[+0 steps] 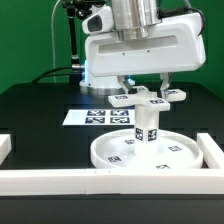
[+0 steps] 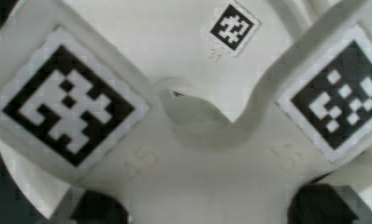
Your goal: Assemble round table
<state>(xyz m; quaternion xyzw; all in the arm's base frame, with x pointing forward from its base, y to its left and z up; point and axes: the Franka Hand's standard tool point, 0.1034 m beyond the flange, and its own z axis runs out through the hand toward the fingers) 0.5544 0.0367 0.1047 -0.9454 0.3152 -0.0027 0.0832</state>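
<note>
The gripper (image 1: 146,90) hangs directly above the cross-shaped base (image 1: 148,98), which caps the cylinder leg (image 1: 147,128) standing on the round disc (image 1: 146,152); its fingers clasp the base. Border rails (image 1: 60,178) hem the disc's front edge

Leg (image 1: 146,127) on disc (image 1: 110,152) — base (image 1: 150,99) atop

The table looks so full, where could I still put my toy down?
There is bare black table on the exterior view's left, between the marker board and the rail, and a strip at far right. The middle is crowded: the disc carries the leg, with the cross base and pincer right above.
</note>
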